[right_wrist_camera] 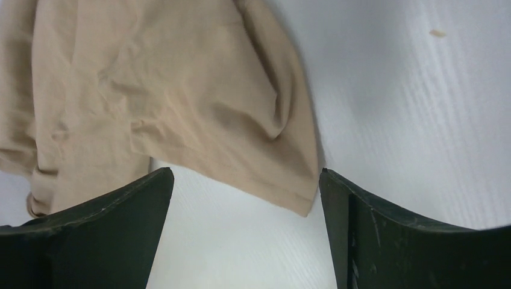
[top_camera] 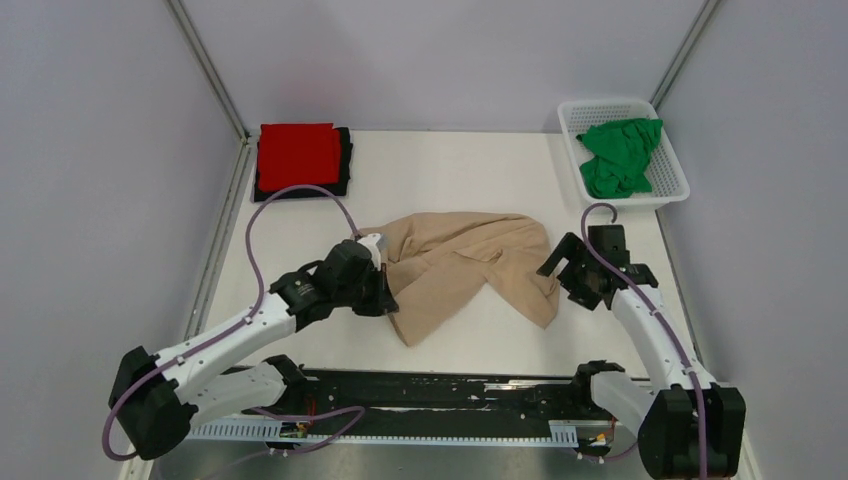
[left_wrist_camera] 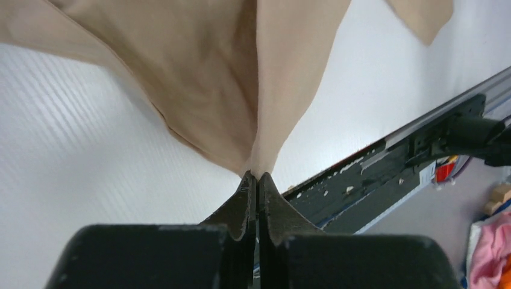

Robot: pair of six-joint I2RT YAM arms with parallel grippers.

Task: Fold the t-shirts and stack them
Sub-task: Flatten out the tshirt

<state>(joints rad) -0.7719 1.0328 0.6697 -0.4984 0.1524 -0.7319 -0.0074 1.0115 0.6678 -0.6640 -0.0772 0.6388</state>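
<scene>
The tan t-shirt [top_camera: 465, 265] lies in a messy heap in the middle of the table [top_camera: 460, 170]. It is not flat and not folded yet.

The left gripper [left_wrist_camera: 257, 177] is squeezed tight on a pinch of the tan cloth at the shirt's left side. The 2 fingers press together with the cloth between them. From there the cloth fans out wide. This hold looks meant for pulling the shirt out flat.

The right gripper [right_wrist_camera: 244, 174] is wide open and holds nothing. It hangs just over the near right corner of the shirt, with 1 finger on each side of that corner. It seems to be lined up to come down and grab it. Then both arms could stretch the shirt between them.

At the far left, 1 red shirt [top_camera: 298, 155] sits folded on top of 1 black shirt [top_camera: 345, 160]. That is most likely the stack where the tan shirt should go.

At the far right, a green shirt [top_camera: 620, 155] is bunched up in a white basket [top_camera: 620, 103]. It probably waits its turn.

So 2 shirts look done and 2 are left.
</scene>
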